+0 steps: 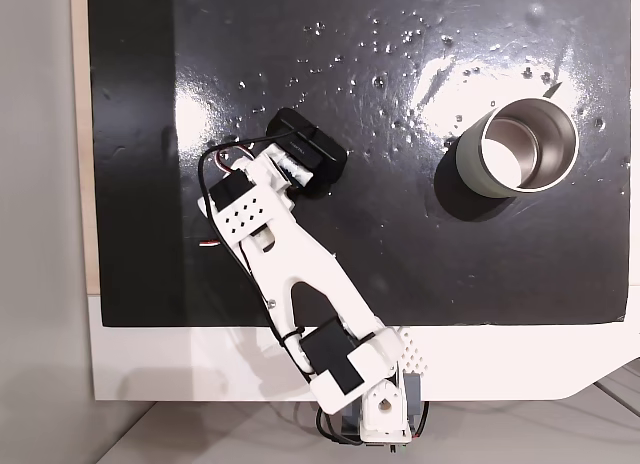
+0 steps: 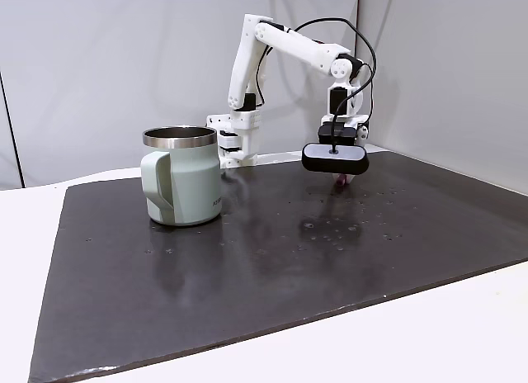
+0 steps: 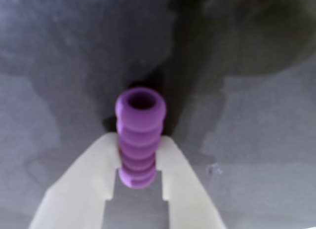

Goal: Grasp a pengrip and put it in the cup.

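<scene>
**Pengrip pinched low over the dark bench**

A glossy black mat (image 2: 272,259) speckled with droplets covers the white bench (image 1: 200,369), grey walls behind. The cup (image 2: 183,177) stands well apart, nothing visible inside it. The hand (image 3: 138,162) pinches the pengrip (image 3: 140,135) just above the mat.

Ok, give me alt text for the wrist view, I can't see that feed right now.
A ribbed purple pengrip is clamped between the two pale fingers of the gripper, its open end facing the camera. Behind it is the dark, glossy mat, out of focus.
</scene>
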